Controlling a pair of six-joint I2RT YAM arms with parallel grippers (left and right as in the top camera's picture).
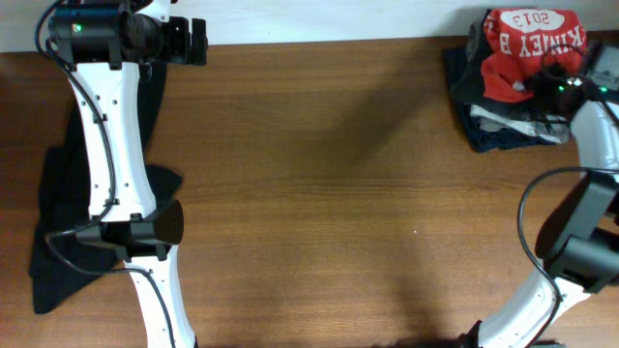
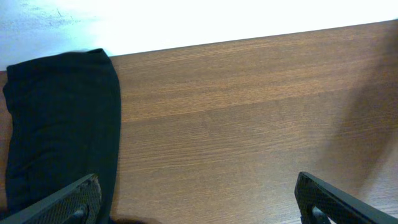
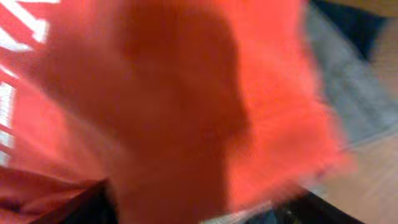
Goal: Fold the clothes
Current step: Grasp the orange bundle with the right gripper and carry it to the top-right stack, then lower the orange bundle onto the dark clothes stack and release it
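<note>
The red-orange T-shirt point(image 1: 527, 43) with white lettering and "2013" lies crumpled on top of a clothes pile at the far right corner. My right gripper point(image 1: 558, 83) is down on the shirt's near edge. In the right wrist view the red cloth point(image 3: 186, 93) fills the blurred frame, bunched between the gripper's point(image 3: 205, 208) dark jaws, which stand wide apart. My left gripper point(image 1: 198, 42) is at the far left edge, open and empty over bare wood point(image 2: 199, 208).
Dark and grey folded clothes point(image 1: 508, 130) lie under the shirt. A long black garment point(image 1: 58, 222) lies along the table's left side under the left arm; it also shows in the left wrist view point(image 2: 62, 124). The wooden table point(image 1: 329, 193) stretches between the arms.
</note>
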